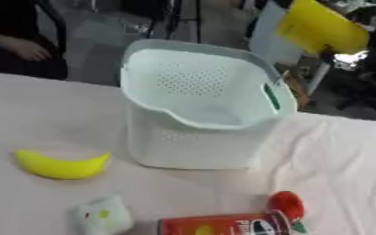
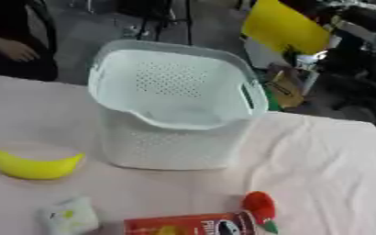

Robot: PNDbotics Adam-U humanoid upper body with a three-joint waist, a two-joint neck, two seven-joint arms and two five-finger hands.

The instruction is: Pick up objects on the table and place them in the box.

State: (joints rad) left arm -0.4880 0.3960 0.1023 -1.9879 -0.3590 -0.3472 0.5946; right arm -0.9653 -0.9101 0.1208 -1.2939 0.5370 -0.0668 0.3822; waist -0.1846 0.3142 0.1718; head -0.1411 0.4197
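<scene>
Pale cloth covers the table (image 1: 344, 151), where a white perforated box (image 1: 199, 105) stands open at centre. Before it wait a yellow banana (image 1: 60, 166), red can (image 1: 223, 225), red fruit (image 1: 287, 204) and small white packet (image 1: 101, 215), all within my reach. Neither of my hands shows, so I cannot tell how my fingers sit.

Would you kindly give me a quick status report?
Both hands out of view. Basket holds nothing visible. Banana, red can, red fruit, pale packet wait on table. Nothing blocking.
</scene>
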